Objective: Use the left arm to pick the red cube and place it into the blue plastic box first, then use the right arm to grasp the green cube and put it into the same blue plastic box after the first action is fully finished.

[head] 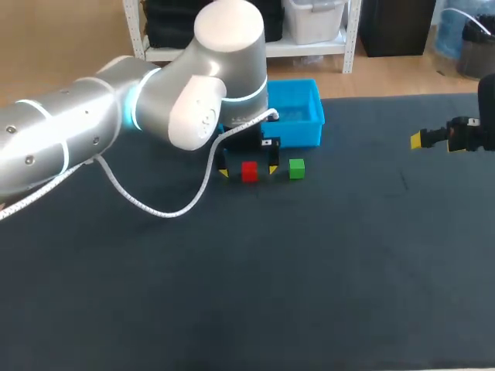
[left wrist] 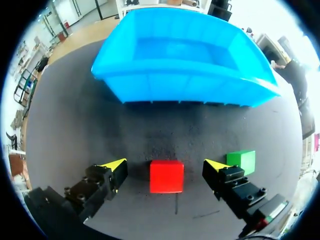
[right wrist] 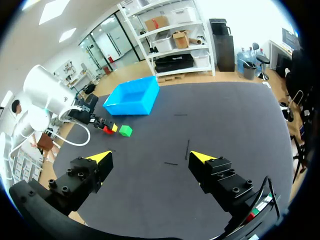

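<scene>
Red cube (left wrist: 166, 176) rests on the table (head: 309, 270), between the spread fingers of the left gripper (left wrist: 165, 166); neither finger touches it. Green cube (left wrist: 241, 161) sits just right, outside the right finger. Blue plastic box (left wrist: 175, 82) stands just beyond, on the far side. Right gripper (right wrist: 150, 159) hangs at the table's right, fingers apart, holding nothing.

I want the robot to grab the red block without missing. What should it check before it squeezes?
1. Red cube sits inside the left gripper: ok.
2. Its fingers are open, with a gap on both sides of the cube: ok.
3. Green cube is apart from the nearer finger, though close: ok.
4. Blue box is open on top, ahead of the gripper: ok.
5. Right gripper is far off, open and empty: ok.
6. Fingers are low enough to grip: cannot tell.
</scene>
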`<state>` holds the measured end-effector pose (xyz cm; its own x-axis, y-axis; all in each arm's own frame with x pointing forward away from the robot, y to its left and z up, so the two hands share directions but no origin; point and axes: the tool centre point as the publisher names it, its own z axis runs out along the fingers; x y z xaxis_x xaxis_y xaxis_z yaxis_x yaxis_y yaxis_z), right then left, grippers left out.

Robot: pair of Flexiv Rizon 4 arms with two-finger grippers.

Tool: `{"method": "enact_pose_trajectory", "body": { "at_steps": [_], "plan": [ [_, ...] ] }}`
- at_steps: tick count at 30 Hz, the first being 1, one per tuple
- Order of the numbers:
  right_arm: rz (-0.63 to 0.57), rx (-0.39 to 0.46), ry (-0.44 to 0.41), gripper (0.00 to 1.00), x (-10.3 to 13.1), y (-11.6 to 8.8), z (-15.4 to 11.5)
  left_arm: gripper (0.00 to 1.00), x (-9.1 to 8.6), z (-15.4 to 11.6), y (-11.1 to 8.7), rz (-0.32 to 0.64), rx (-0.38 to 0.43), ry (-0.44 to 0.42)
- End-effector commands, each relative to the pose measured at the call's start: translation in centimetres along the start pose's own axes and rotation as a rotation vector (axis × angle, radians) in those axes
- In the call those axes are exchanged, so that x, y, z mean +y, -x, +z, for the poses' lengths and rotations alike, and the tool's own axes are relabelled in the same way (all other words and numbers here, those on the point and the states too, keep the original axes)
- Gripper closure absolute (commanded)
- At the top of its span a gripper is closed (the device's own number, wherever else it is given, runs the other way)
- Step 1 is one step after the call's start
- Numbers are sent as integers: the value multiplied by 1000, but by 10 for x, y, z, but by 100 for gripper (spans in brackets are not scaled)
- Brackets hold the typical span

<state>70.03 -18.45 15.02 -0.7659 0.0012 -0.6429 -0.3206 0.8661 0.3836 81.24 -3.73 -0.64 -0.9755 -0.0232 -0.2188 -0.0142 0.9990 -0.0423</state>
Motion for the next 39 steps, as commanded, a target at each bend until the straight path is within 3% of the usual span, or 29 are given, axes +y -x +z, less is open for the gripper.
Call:
{"method": "enact_pose_trajectory", "body": {
  "at_steps": [1,16,17,23,29,35,39],
  "plan": [
    [-1,1,0,0,0,0,0,0,-2,4,6,-4,11,3],
    [-1,1,0,0,0,0,0,0,-2,8,6,3,9,22],
    [-1,1,0,0,0,0,0,22,-2,8,6,3,8,24],
    [-1,1,0,0,0,0,0,56,-1,10,6,2,8,28],
    [-1,1,0,0,0,0,0,71,-2,9,5,8,4,31],
    [-1,1,0,0,0,0,0,98,-4,6,4,16,3,28],
    [-1,1,0,0,0,0,0,100,-5,5,3,19,3,26]
  ]
}}
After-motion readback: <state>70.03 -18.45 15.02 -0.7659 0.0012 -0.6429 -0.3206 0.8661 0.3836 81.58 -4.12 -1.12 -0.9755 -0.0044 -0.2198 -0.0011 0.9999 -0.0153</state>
